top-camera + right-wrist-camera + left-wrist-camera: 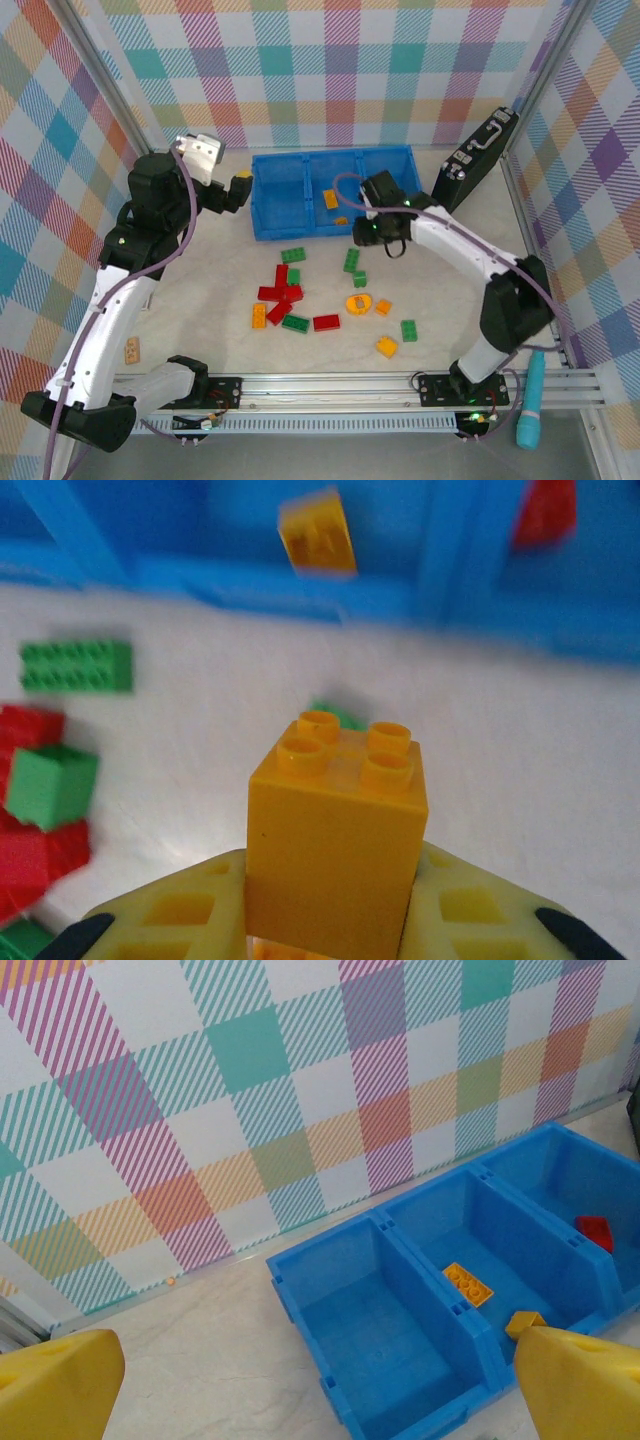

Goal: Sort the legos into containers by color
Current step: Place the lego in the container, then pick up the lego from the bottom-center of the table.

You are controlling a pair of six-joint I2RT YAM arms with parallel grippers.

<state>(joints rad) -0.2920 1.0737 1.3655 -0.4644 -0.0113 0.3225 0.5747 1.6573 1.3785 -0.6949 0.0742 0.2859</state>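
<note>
Left wrist, middle compartment [505, 1228] orange brick [468, 1284], right compartment [565, 1175] red brick [594, 1231]

Far right corner: black hard case [478, 160], handle up, tilted against plaid wall [340, 60]. Near left on pale bench [220, 345]: small tan block [131, 350]. Past metal rail [340, 385], near right: teal cylindrical tool [530, 402], lying lengthwise.
</note>
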